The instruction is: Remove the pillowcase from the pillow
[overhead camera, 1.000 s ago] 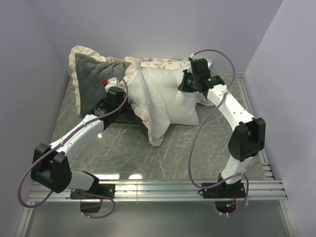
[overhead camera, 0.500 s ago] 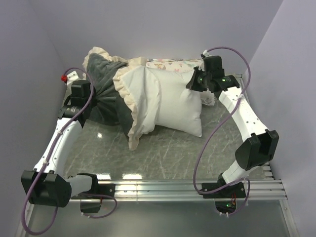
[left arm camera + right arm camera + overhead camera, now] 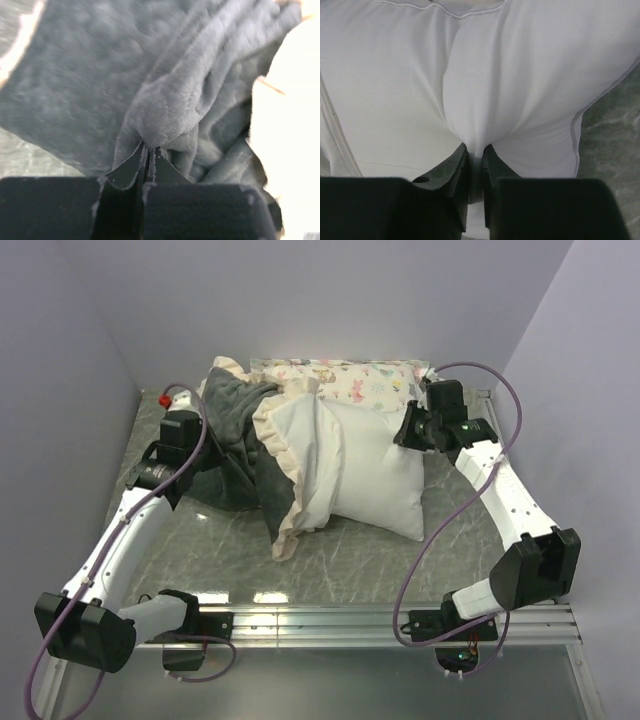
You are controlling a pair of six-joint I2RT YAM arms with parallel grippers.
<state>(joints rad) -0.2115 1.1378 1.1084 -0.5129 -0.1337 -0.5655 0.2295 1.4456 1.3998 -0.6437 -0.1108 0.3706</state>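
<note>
The pillowcase [image 3: 238, 435] lies bunched at the left, dark grey plush with a cream frill [image 3: 285, 495] folded back around the pillow's left end. The plump white pillow [image 3: 375, 470] sticks out of it to the right. My left gripper [image 3: 200, 448] is shut on a fold of the grey plush pillowcase [image 3: 165, 100]; its jaws [image 3: 148, 150] pinch the fabric tightly. My right gripper [image 3: 405, 430] grips the pillow's far right end. In the right wrist view a tuck of the white pillow [image 3: 495, 75] sits between the jaws of that gripper [image 3: 475, 150], which stand slightly apart.
A small pastel animal-print pillow [image 3: 350, 380] lies against the back wall behind the white one. Lilac walls close in the left, back and right. The grey marble table [image 3: 350, 560] shows in front, with a metal rail [image 3: 400, 618] at its near edge.
The pillow and pillowcase have shifted to the right across the table. My right arm moved right with them. The right jaws have loosened a little on the white fabric.
</note>
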